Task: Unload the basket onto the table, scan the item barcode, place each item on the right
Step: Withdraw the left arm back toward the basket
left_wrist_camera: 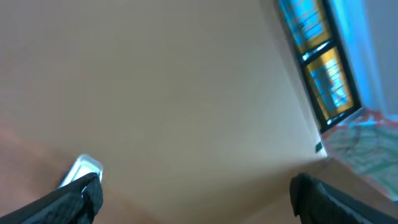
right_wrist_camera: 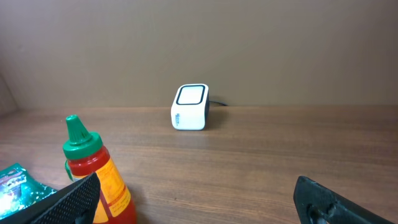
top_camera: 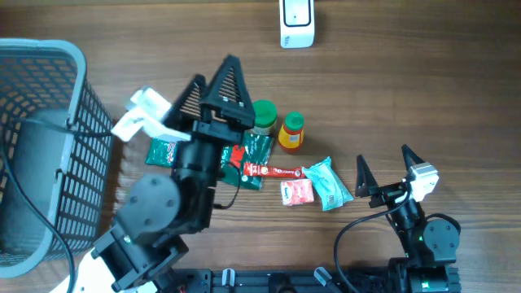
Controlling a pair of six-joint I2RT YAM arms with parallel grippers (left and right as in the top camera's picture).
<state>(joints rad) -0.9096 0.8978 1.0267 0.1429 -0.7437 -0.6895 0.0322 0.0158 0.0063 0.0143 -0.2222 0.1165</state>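
The white barcode scanner stands at the far edge of the table, and is seen face-on as the scanner in the right wrist view. Several items lie mid-table: a green-lidded jar, a red bottle with a yellow label, green packets, a red tube, a pink packet and a teal packet. My left gripper is open and empty, left of the jar. Its blurred view shows nothing between the fingers. My right gripper is open and empty, right of the teal packet.
A grey wire basket fills the left side, with a black cable over it. The left arm covers part of the green packets. In the right wrist view the red bottle stands close by the left finger.
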